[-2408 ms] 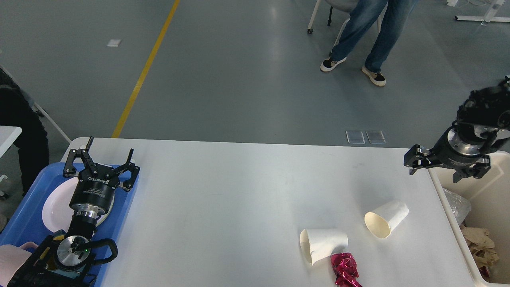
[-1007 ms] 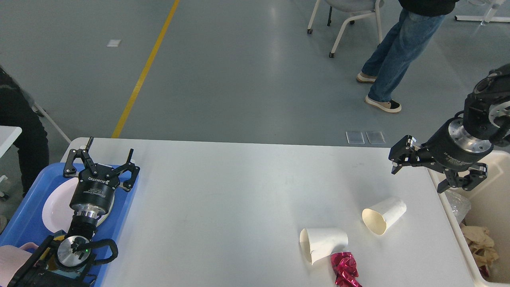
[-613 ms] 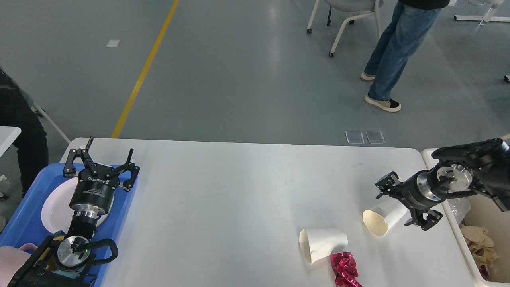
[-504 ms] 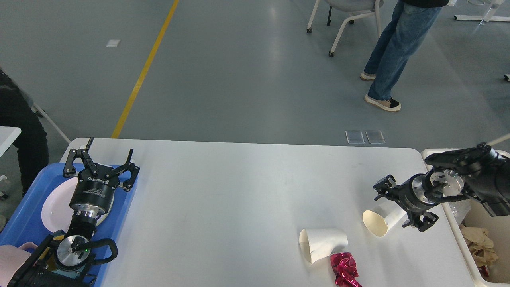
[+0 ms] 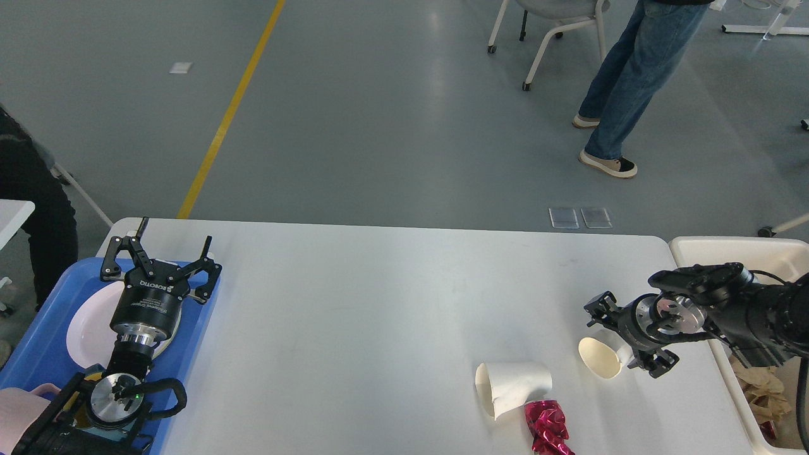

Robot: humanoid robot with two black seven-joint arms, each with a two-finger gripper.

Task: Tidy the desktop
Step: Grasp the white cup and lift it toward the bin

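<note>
The white desktop [image 5: 379, 316] fills the lower view. A paper cup [image 5: 599, 357] lies on its side near the right edge, mouth toward me. My right gripper [image 5: 624, 340] is low over that cup, open, one finger on each side of its body. A second, crumpled paper cup [image 5: 513, 385] lies on its side to the left, touching a crumpled pink foil wrapper [image 5: 547, 431]. My left gripper [image 5: 159, 251] is open and empty at the far left, above a white plate [image 5: 85, 328] in the blue tray [image 5: 38, 344].
A beige bin [image 5: 733, 248] with crumpled paper and plastic stands against the table's right edge. A pink object [image 5: 12, 411] sits at the tray's near corner. A person [image 5: 632, 82] and a chair stand on the floor beyond the table.
My right gripper has swung down from above the bin's corner to the lying cup and now straddles it; the cup has shifted slightly. The left arm has not moved. The person walked right.
</note>
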